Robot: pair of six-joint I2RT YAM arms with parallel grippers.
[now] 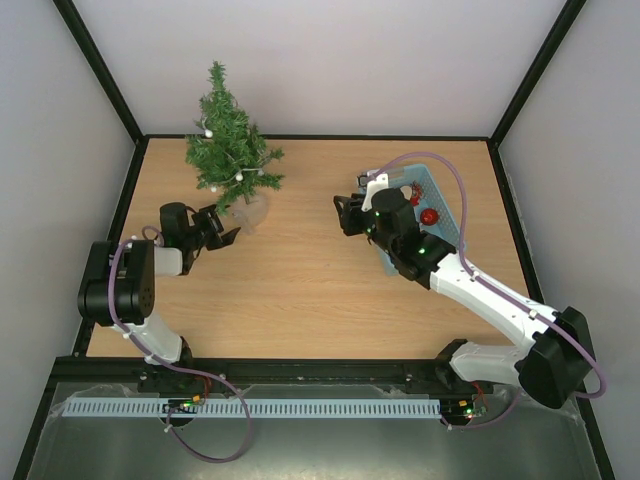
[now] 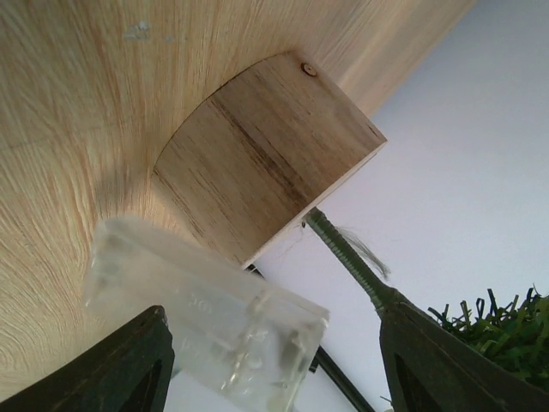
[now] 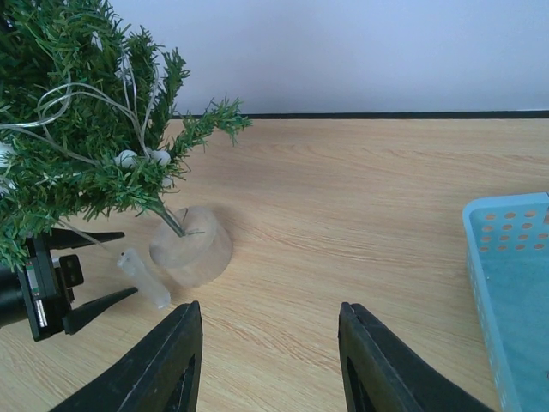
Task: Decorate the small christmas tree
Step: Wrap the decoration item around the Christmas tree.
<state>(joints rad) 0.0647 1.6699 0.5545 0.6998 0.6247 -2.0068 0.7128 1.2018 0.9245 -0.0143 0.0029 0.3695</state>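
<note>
The small christmas tree (image 1: 228,140) stands at the back left on a round wooden base (image 1: 250,210). A thin light string with white beads (image 3: 129,159) hangs in its branches (image 3: 77,129). A clear plastic battery box (image 2: 206,318) lies against the base (image 2: 266,146), below the trunk (image 2: 343,249). My left gripper (image 1: 230,236) is open just in front of the base, and the clear box sits loosely between its fingers (image 2: 129,369). My right gripper (image 1: 345,214) hovers open and empty over mid-table, facing the tree, nothing between its fingers (image 3: 171,360).
A blue perforated basket (image 1: 445,195) sits at the right behind my right arm, with a red ornament (image 1: 429,216) in it. Its corner (image 3: 510,283) shows in the right wrist view. Black frame rails and white walls border the table.
</note>
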